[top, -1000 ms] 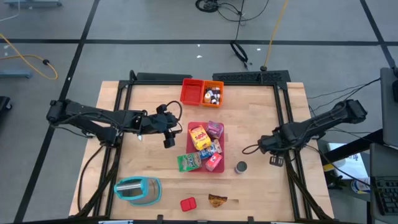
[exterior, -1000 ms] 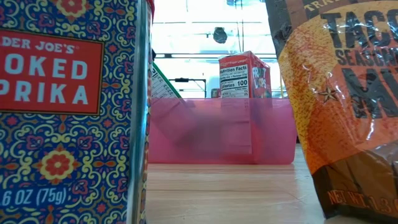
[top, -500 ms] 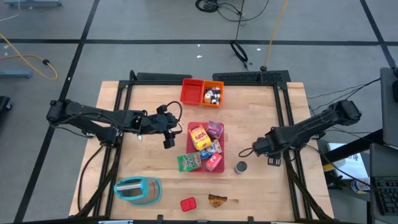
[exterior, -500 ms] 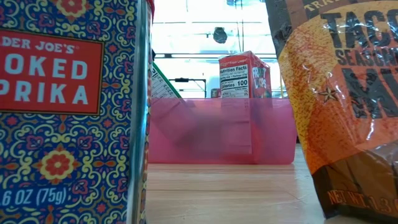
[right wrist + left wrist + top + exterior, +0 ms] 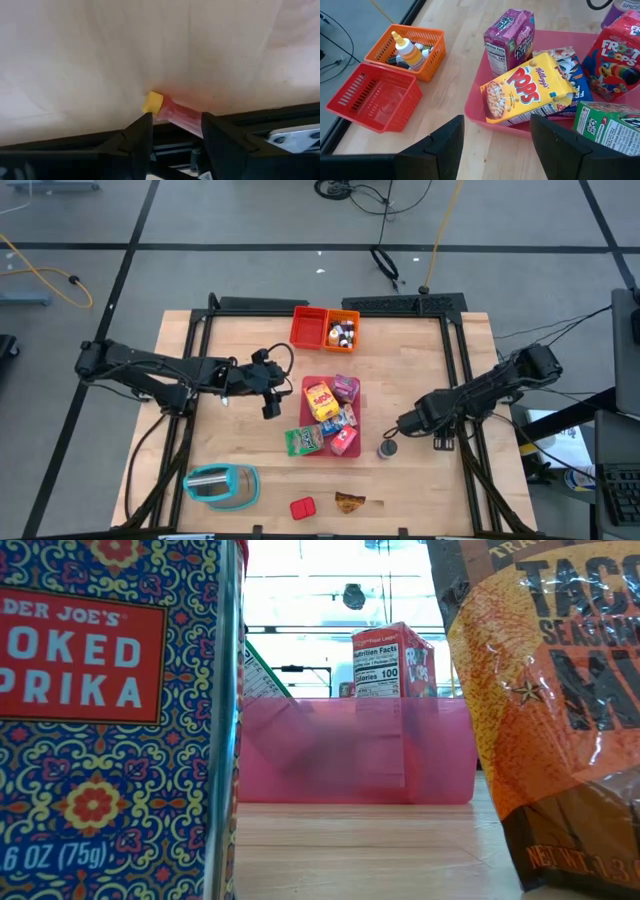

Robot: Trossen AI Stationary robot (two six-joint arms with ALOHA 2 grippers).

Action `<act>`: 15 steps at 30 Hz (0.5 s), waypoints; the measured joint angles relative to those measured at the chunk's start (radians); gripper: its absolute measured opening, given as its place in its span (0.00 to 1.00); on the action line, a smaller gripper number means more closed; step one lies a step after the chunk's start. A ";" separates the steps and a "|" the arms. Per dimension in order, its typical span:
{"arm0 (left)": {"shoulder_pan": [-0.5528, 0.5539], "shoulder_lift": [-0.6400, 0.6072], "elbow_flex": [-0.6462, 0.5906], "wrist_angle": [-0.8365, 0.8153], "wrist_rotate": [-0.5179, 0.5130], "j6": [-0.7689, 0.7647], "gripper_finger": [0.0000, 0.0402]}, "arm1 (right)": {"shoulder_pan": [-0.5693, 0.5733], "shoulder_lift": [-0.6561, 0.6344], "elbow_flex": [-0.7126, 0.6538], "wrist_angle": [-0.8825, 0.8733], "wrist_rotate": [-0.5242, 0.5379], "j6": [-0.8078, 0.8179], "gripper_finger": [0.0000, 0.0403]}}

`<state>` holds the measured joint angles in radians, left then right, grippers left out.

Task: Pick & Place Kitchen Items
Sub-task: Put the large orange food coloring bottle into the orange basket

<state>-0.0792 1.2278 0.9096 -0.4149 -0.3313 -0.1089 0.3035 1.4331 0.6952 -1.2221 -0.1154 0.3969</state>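
Several small cereal boxes lie or stand in the pink tray (image 5: 308, 383): a yellow one (image 5: 527, 90), a purple one (image 5: 509, 35), a red one (image 5: 615, 60) and a green one (image 5: 610, 130). My left gripper (image 5: 497, 130) hangs open just left of the tray, touching nothing. A grey can (image 5: 387, 448) stands right of the tray, and my right gripper (image 5: 400, 426) is just beside it. In the right wrist view a small red bottle with a yellow cap (image 5: 172, 114) lies between the open fingers of my right gripper (image 5: 175, 125). My right gripper's fingers (image 5: 140, 135) stand close on either side of the red bottle, one by its yellow cap (image 5: 152, 102), the other by its red body. I cannot tell whether they touch it.
A red bin (image 5: 307, 327) and an orange bin (image 5: 343, 330) with small bottles stand at the far edge. A teal appliance (image 5: 222, 485), a red tin (image 5: 302, 507) and a brown packet (image 5: 349, 501) are at the near edge. Black rails run along the table's sides.
My right gripper has come down and moved toward the table's left, ending beside the grey can, and its arm has leaned farther over the table. The boxes, can and bins have stayed in place.
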 joint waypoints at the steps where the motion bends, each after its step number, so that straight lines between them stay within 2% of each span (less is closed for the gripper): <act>1: 0.000 0.000 0.000 0.000 0.000 0.000 0.57 | 0.002 0.008 0.000 -0.002 -0.008 -0.006 0.40; 15: 0.000 0.000 0.000 0.000 0.000 0.003 0.57 | 0.019 0.042 -0.018 0.015 -0.067 -0.021 0.40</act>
<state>-0.0792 1.2282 0.9100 -0.4150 -0.3313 -0.1059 0.3225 1.4753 0.6772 -1.2070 -0.1822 0.3757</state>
